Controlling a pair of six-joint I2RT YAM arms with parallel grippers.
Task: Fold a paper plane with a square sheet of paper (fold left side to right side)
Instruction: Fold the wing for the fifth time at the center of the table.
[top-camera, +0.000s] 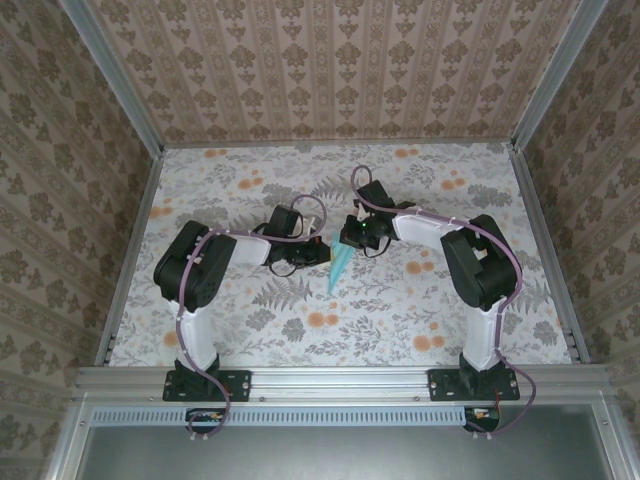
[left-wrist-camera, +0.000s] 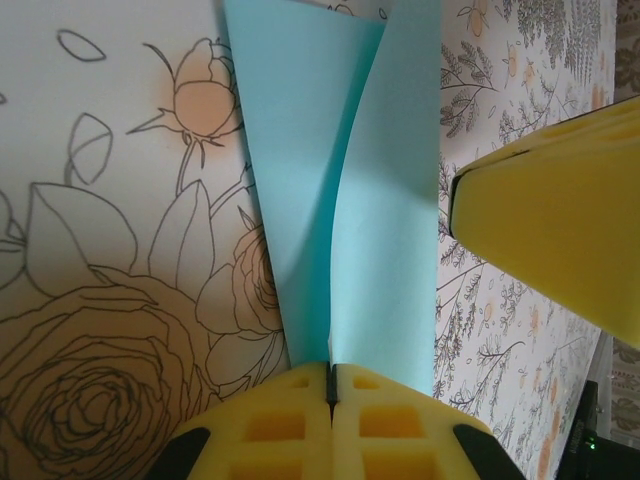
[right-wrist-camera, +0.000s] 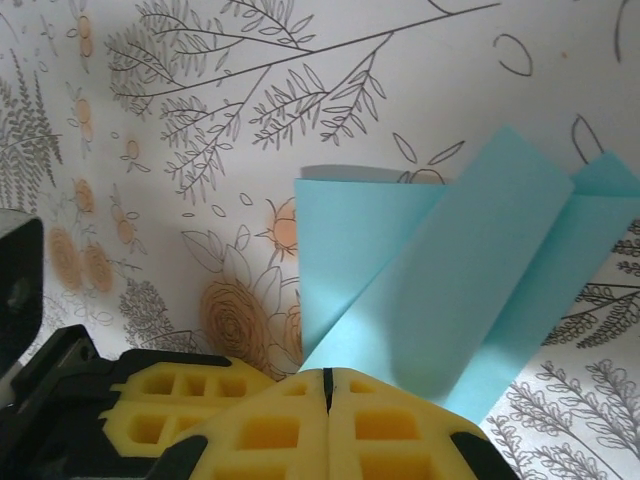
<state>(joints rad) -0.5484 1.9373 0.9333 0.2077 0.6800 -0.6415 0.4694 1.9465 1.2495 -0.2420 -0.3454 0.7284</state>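
1. The paper plane (top-camera: 339, 265) is sitting at the middle of the floral table (top-camera: 250, 320), between both arms, with its narrow tip pointing toward their bases.
2. The left gripper (left-wrist-camera: 330, 372) is pinching the folded paper, pads pressed together on it.
3. The right gripper (right-wrist-camera: 326, 375) is shut but empty, just beside the left one.

Left arm (top-camera: 197, 300), right arm (top-camera: 485, 300): black joints, white links, mauve cables. Left hand (left-wrist-camera: 330, 372), right hand (right-wrist-camera: 326, 375): yellow grid-pocketed fingers (left-wrist-camera: 280, 430).
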